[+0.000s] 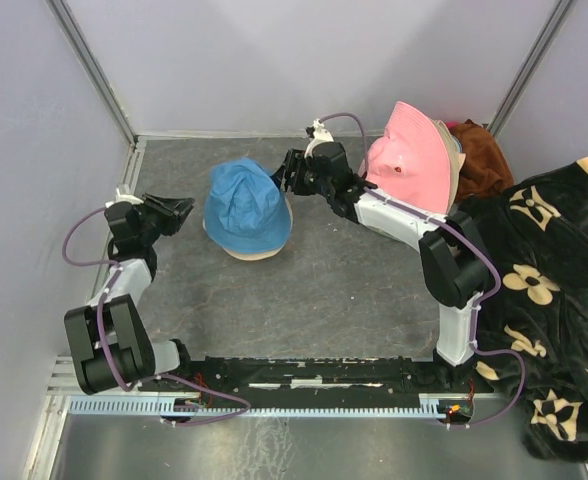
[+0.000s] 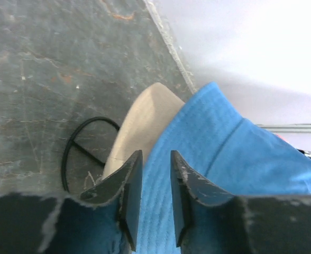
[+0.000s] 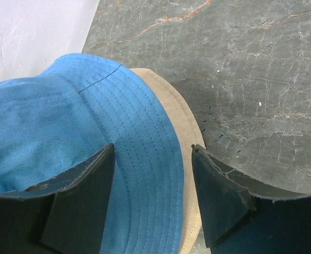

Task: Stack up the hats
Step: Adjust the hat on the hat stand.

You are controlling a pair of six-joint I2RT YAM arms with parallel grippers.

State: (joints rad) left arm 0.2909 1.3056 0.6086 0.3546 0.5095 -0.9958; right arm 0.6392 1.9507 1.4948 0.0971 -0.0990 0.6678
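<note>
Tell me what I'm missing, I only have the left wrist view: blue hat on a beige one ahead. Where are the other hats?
Observer: A pink hat sits at the far right corner, beside a rust-brown cloth.
Operator: Where's the right hand?
Observer: The right hand is open at the far right edge of the blue hat.
Operator: Is my left hand touching the hat?
Observer: No, from above the left hand sits just short of its brim.

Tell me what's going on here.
Two arms are stacking hats. A blue hat already sits on a beige hat mid-table. The left gripper and right gripper flank it, both open, holding nothing. A pink hat waits at the back right.
</note>
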